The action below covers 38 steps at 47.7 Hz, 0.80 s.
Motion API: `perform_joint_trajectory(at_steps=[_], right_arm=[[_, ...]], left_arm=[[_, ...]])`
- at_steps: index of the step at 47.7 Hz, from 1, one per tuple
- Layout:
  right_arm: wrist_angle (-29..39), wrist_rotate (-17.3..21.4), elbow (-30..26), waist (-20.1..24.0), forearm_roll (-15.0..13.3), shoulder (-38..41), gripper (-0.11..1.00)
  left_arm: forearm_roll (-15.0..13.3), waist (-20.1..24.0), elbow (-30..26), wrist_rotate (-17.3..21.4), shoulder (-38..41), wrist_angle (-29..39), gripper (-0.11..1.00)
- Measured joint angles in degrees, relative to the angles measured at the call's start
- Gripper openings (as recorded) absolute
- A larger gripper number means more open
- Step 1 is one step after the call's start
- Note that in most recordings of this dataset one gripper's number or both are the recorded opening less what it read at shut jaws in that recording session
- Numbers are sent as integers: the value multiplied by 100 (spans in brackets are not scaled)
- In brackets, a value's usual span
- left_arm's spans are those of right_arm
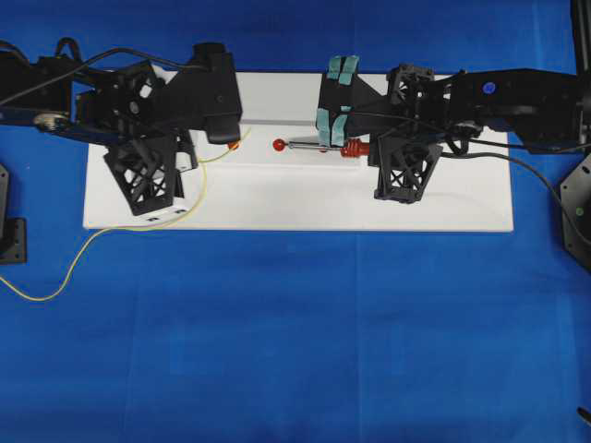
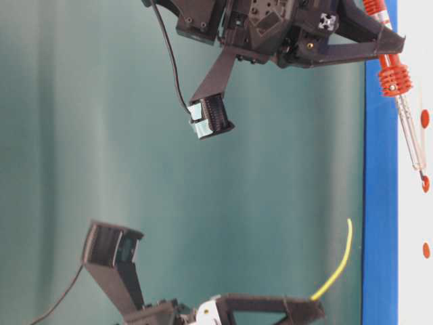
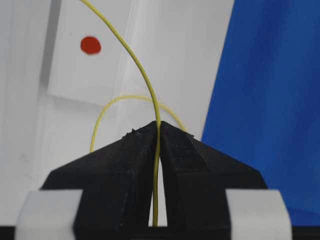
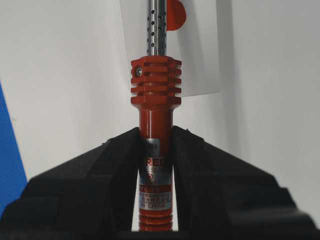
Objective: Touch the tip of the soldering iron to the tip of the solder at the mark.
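1. Your right gripper (image 4: 156, 150) is clamped on the red handle of the soldering iron (image 4: 156, 95). The jaws meet the handle below the ribbed collar, so the shaft runs straight out ahead of you. Hold that grip as it is.

2. Your left gripper (image 3: 157, 150) is pinched shut on the solder (image 3: 142, 75). The yellow wire passes between the fingers and arcs forward over the white board (image 1: 277, 208), with the rest trailing off the board onto the blue cloth (image 1: 295, 351).

3. In the overhead view the iron's tip sits at or just over a red mark (image 1: 279, 145) near the board's middle. The solder's free end is near a second, orange dot (image 1: 234, 145) to its left, mostly hidden under the left arm. The two tips are apart.

4. Judge which dot is the target before you commit; you cannot tell this from the views alone.

5. Move one tool at a time. The solder is springy, so bring it in slowly and expect its end to wander.

6. Use the table-level view to check height: the solder's end curves up off the board there, so lower it until both tips meet at the mark.
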Motion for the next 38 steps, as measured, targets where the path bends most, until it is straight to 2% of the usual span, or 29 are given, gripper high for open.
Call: perform_joint_trajectory(at_steps=[16, 25, 38], right_arm=[[79, 0, 26, 0, 0, -281, 6], [158, 35, 431, 0, 0, -1028, 6], [211, 369, 1055, 0, -9, -1793, 6]], left_arm=[[-9, 0, 62, 9, -53, -70, 1], [0, 0, 70, -9, -53, -79, 1], [0, 0, 70, 0, -53, -97, 1]])
